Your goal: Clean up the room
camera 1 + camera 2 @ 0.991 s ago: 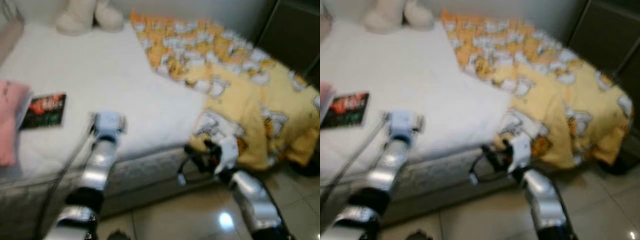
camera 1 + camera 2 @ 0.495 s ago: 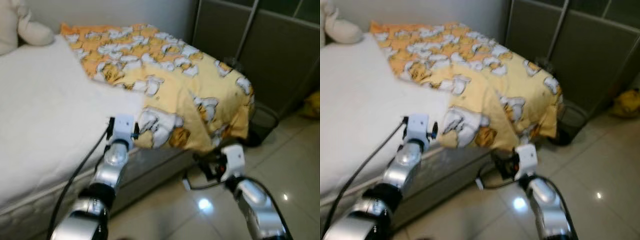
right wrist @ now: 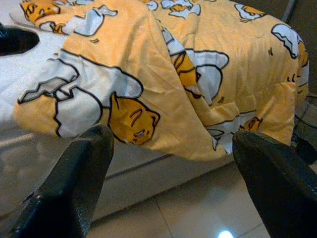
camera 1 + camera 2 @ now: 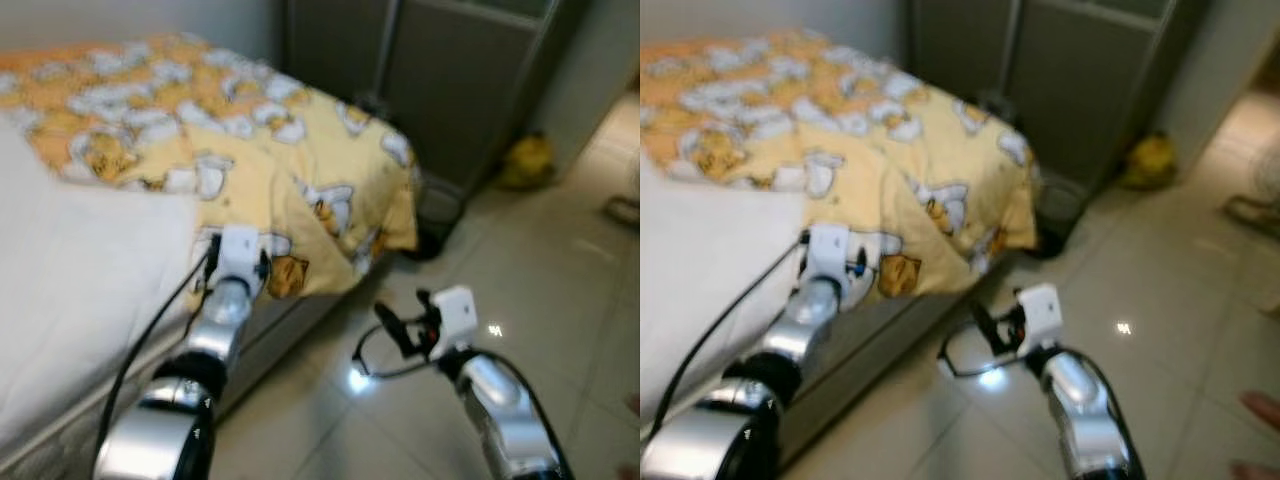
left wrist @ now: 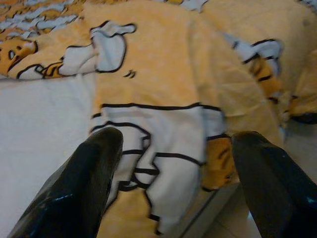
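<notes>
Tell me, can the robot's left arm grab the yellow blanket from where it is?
Probably yes. The left tool is open and points straight at the blanket, with its hanging edge just ahead and nothing in between.

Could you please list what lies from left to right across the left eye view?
White mattress → left claw → yellow blanket → right claw → yellow bag on the floor.

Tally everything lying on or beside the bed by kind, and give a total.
Yellow cartoon blanket: 1
White mattress: 1
Dark bin on the floor: 1
Yellow bag by the wardrobe: 1
Total: 4
</notes>
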Motion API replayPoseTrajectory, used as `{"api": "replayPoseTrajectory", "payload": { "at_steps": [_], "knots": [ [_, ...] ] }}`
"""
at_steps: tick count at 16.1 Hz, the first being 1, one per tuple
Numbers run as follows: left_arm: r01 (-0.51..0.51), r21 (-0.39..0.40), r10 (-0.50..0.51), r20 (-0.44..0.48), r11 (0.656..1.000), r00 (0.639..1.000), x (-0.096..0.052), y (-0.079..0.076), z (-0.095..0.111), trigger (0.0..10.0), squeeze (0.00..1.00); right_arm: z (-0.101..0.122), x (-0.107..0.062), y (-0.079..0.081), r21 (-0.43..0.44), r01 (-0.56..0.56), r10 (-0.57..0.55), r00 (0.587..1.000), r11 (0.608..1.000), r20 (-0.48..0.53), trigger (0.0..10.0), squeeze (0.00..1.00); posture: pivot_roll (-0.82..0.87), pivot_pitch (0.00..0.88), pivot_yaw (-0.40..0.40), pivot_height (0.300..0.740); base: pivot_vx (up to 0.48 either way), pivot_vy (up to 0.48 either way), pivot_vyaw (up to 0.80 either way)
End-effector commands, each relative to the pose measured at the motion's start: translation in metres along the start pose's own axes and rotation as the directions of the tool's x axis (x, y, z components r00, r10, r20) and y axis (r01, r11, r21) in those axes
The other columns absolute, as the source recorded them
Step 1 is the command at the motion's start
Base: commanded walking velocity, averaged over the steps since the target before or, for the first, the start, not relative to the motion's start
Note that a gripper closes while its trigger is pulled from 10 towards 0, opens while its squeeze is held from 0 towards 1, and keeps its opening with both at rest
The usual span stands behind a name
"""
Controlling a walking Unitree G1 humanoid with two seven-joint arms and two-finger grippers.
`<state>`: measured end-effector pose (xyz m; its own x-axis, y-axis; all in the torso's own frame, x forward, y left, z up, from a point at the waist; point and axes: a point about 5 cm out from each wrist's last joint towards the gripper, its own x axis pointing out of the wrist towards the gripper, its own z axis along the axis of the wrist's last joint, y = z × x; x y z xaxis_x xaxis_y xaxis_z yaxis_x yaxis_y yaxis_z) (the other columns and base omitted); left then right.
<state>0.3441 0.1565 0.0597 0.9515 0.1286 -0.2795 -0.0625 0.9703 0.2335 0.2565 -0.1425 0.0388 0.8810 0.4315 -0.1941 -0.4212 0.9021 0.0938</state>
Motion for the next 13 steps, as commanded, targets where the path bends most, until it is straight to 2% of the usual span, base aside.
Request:
{"api": "replayPoseTrajectory", "payload": {
  "at_steps": [1,4,7,10,12,13],
  "knots": [
    [-0.029,-0.006,0.029,-0.008,1.000,1.000,0.002,0.005,0.000,10.0,0.00,0.010,0.005,0.003,-0.027,-0.021,0.022,0.999,0.999,0.035,10.0,0.00,-0.02,0.000,-0.019,0.740,0.480,0.000,0.00],
    [-0.068,-0.017,0.068,-0.035,0.998,0.997,0.003,0.012,-0.003,10.0,0.00,0.009,0.004,0.002,-0.032,-0.022,0.023,0.999,0.999,0.030,10.0,0.00,-0.02,0.000,-0.022,0.740,0.474,0.000,0.00],
    [-0.056,0.007,0.056,-0.020,0.998,0.998,0.004,0.010,-0.001,10.0,0.00,0.008,0.003,0.003,-0.031,-0.027,0.027,0.999,0.999,0.023,10.0,0.00,-0.02,0.000,-0.024,0.740,0.464,0.000,0.00],
    [-0.107,-0.032,0.105,-0.065,0.994,0.992,0.003,0.015,-0.008,10.0,0.00,0.006,0.001,0.007,-0.041,-0.044,0.045,0.999,0.998,0.012,10.0,0.00,-0.02,0.000,-0.029,0.740,0.434,0.097,0.00],
    [-0.136,-0.017,0.134,-0.079,0.991,0.988,0.003,0.019,-0.010,10.0,0.00,0.003,-0.004,0.006,-0.062,-0.054,0.053,0.998,0.997,-0.012,10.0,0.00,-0.03,0.000,-0.033,0.740,0.142,0.429,0.00],
    [-0.134,-0.002,0.133,-0.083,0.991,0.988,0.003,0.020,-0.010,10.0,0.00,0.003,-0.005,0.007,-0.058,-0.060,0.059,0.998,0.997,-0.011,10.0,0.00,-0.04,0.000,-0.034,0.740,0.000,0.000,0.70]
  ]
}}
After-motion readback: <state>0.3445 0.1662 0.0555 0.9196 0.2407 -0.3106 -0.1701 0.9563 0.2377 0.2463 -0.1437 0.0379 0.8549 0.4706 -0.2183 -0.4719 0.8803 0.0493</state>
